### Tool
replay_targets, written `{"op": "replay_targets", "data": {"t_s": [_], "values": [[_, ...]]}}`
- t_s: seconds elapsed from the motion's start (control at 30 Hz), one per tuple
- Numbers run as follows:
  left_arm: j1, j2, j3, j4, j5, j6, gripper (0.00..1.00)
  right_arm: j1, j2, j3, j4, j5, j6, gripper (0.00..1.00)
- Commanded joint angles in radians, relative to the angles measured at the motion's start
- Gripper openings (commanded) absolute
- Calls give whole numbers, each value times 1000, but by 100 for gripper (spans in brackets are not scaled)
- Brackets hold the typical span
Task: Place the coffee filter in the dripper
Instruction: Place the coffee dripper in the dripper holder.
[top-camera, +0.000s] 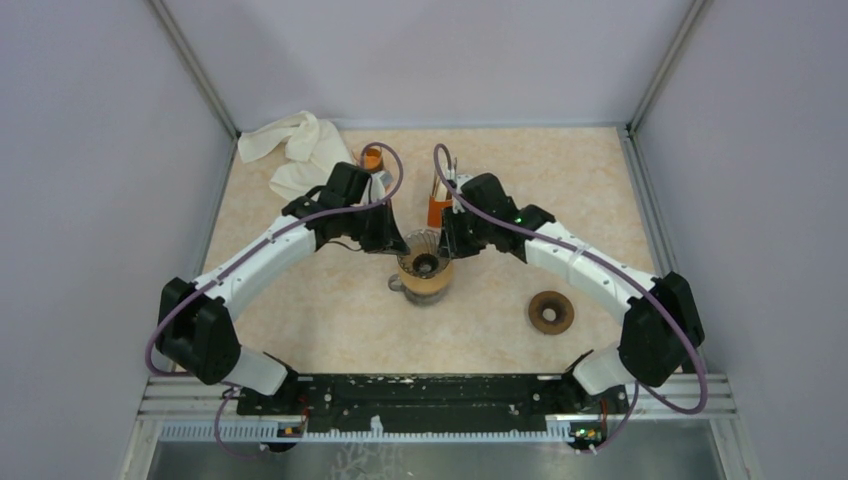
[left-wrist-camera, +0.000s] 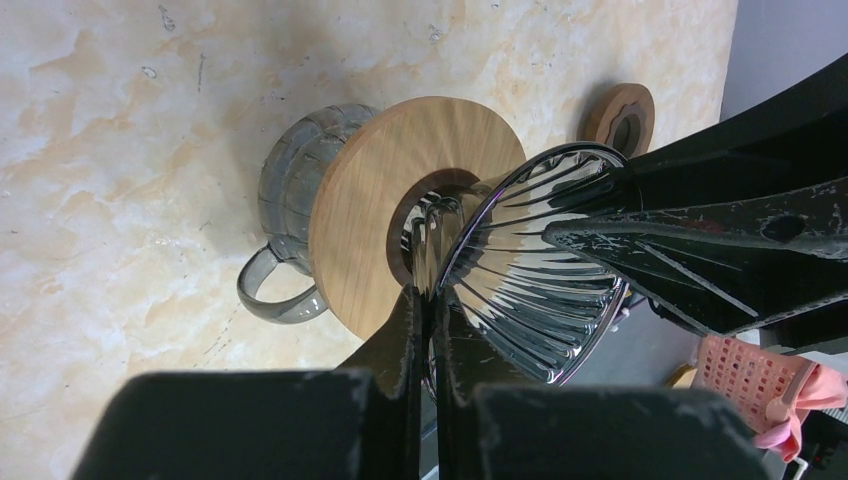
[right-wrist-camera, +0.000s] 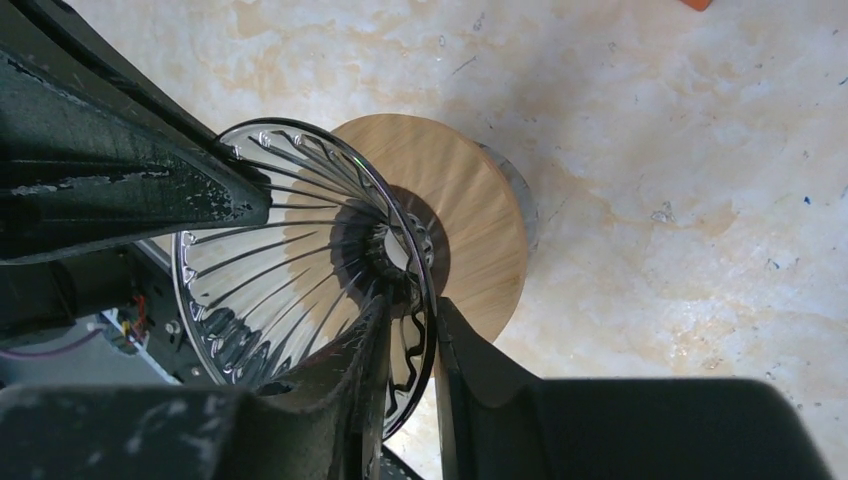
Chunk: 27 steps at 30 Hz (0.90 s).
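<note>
We are pinching the rim of the coffee filter with the left jaws, which are pressed together on the glass. We are straddling the opposite rim with the right jaws, one finger inside the cone and one outside, and we cannot tell whether they are gripping yet.

We are judging that this two-sided hold is setting the coffee filter into the dripper. The dripper is a glass mug (left-wrist-camera: 285, 200) with a wooden collar near the middle of the desk (top-camera: 600, 200), and it could tip easily.

The filter is looking clear and ribbed, a glass cone with curved ridges running down to a hole, and it is showing no paper inside. The crumpled white sheet (top-camera: 290, 150) at the desk's far left corner, well apart from both jaws, is a cloth, not the filter.
</note>
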Motion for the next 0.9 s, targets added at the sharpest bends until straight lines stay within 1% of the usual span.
{"op": "replay_targets", "data": {"t_s": [0.0,0.27,0.87], "values": [[-17,25,-30,-11,-37,16,0,17,18,64,-8,9,-10,19],[-28,35,-42,-22,-53,17,0,45,68,82,-52,42,-18,1],[-39,60,-55,-41,-56,18,0,60,195,70,-122,37,4,0]]}}
